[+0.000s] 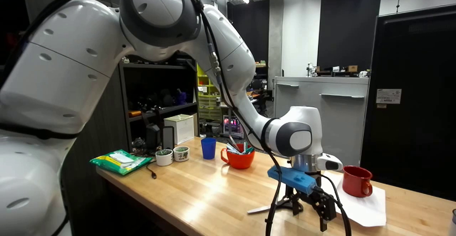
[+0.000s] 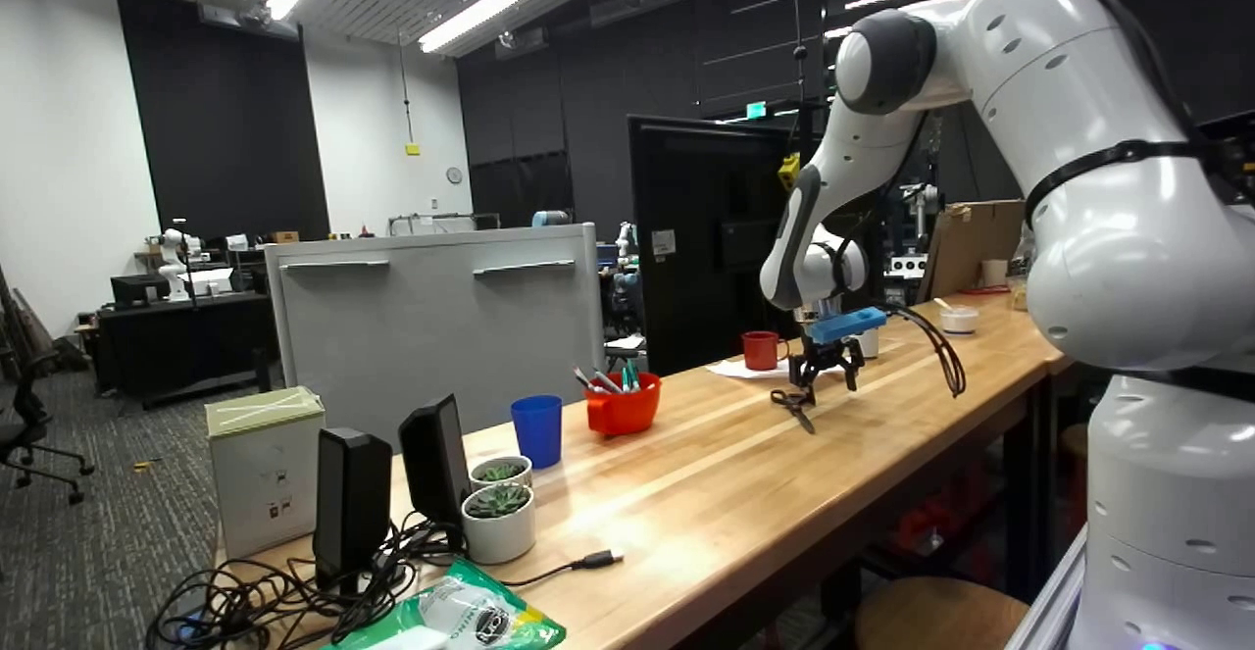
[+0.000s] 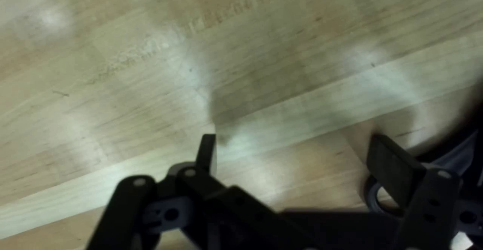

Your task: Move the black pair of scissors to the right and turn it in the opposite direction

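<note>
- End effector (image 3: 296, 159): fingers spread wide; bare worktop (image 3: 264, 91) visible between the fingertips in the wrist view; nothing held.
- Position: end effector directed downward, right of frame centre in both exterior views, fingertips near the worktop.
- Black pair of scissors (image 2: 796, 413): lying on the worktop, right of frame centre in an exterior view; blades toward the lower edge; handles just beside a finger.
- Wrist view: one handle loop visible at lower right, partly hidden by the finger on that side; contact between finger and scissors cannot be determined.
- Red mug (image 1: 354, 182): upright on a white sheet (image 1: 372, 211), right part of the frame in an exterior view.
- Red bowl (image 1: 240, 162): near frame centre, containing pens (image 1: 233, 148); blue cup (image 1: 208, 148) just to its left.
- Potted plants (image 1: 164, 158): two, side by side, left of frame centre in an exterior view; green packet (image 1: 117, 164) farther left.
</note>
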You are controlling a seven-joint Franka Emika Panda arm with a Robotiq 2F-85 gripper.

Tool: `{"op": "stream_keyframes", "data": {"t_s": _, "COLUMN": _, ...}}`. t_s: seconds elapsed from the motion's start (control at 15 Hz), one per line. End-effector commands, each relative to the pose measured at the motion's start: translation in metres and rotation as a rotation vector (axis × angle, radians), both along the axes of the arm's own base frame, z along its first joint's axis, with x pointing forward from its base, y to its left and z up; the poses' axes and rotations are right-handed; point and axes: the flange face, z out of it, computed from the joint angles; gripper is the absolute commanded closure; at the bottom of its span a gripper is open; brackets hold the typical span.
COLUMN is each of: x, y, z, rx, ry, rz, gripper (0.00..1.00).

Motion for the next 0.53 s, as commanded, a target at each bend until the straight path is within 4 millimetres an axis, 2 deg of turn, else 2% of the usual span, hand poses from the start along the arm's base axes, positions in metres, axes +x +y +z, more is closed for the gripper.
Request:
{"op": "stream_keyframes", "data": {"t_s": 0.0, "x": 0.012, "y": 0.008, "z": -0.017, "rx": -0.020, "ry": 0.034, "rz": -0.003, "gripper": 0.00}}
{"op": "stream_keyframes", "data": {"t_s": 0.47, "x": 0.023, "y": 0.013, "z": -0.019, "rx": -0.025, "ry": 0.044, "rz": 0.005, "gripper": 0.00}}
